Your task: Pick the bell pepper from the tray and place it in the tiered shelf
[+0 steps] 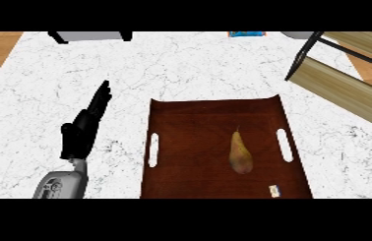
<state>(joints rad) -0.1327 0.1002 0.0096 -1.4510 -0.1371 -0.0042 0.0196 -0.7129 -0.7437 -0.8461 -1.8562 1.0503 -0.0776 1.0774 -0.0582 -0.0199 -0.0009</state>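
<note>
On the dark brown wooden tray (218, 122) with slotted handles lay a slim, yellowish-brown, pear-shaped piece of produce (240, 154), the only candidate for the bell pepper, well apart from the pale wooden tiered shelf (335, 75) with black legs at the upper right. The black left hand (83, 127) rested beside the tray, fingers straight and holding nothing; the right hand was out of view. A grasp risked rolling the tapered fruit, and a long carry could clip the shelf's leg.
</note>
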